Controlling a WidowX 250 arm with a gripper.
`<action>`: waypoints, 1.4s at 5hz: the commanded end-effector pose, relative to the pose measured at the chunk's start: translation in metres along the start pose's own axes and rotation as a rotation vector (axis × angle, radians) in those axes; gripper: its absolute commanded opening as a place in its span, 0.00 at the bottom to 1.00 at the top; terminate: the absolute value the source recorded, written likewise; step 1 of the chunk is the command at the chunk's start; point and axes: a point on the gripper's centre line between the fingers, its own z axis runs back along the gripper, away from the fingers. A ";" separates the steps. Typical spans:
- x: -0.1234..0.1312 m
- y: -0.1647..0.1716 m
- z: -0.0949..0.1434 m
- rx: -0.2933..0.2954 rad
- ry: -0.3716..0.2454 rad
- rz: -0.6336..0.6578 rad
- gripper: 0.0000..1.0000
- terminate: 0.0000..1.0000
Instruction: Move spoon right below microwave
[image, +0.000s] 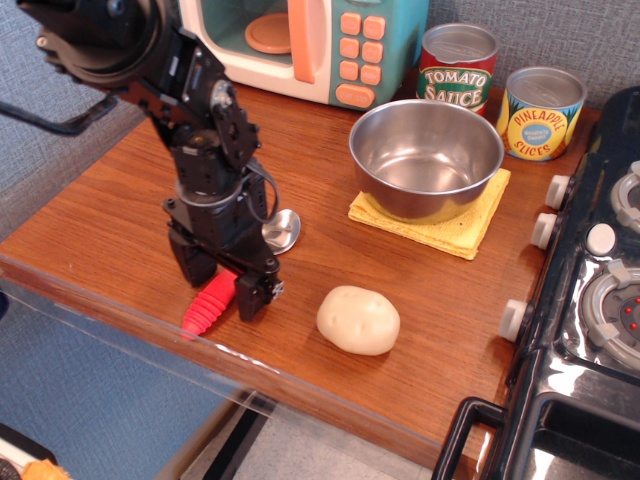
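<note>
A wooden counter (110, 215) runs between a blue-grey wall and a black toy stove (590, 290), and the arm stands over its front left part. The claw (226, 284) is down at the board with its two black fingers set astride the spoon (232, 279), one finger on the left of the red handle and one on the right. There is a gap on each side as far as I can see, so I would call the claw part open and not yet gripping, though the handle is partly hidden behind the fingers and I cannot be sure of contact.

The spoon lies directly under the claw, near the front edge of the counter. Its long axis runs on a slant, the ribbed red handle pointing down toward the front left corner and the shiny silver bowl pointing up and to the right, toward the steel bowl (426, 158). The fingers cross that axis roughly square, around the upper part of the handle, which looks a sound place to pinch.

The microwave (345, 45) sits at the back, well apart from the spoon, with bare wood in front of it. A potato (358, 319) rests just right of the claw, close enough to be nudged if the lift swings that way. The ribbed handle should hold well between the pads.
</note>
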 end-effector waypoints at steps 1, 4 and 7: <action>-0.001 0.000 -0.005 -0.004 0.003 0.002 0.00 0.00; 0.030 0.020 0.050 -0.053 -0.082 0.072 0.00 0.00; 0.072 0.134 0.035 -0.038 -0.055 0.284 0.00 0.00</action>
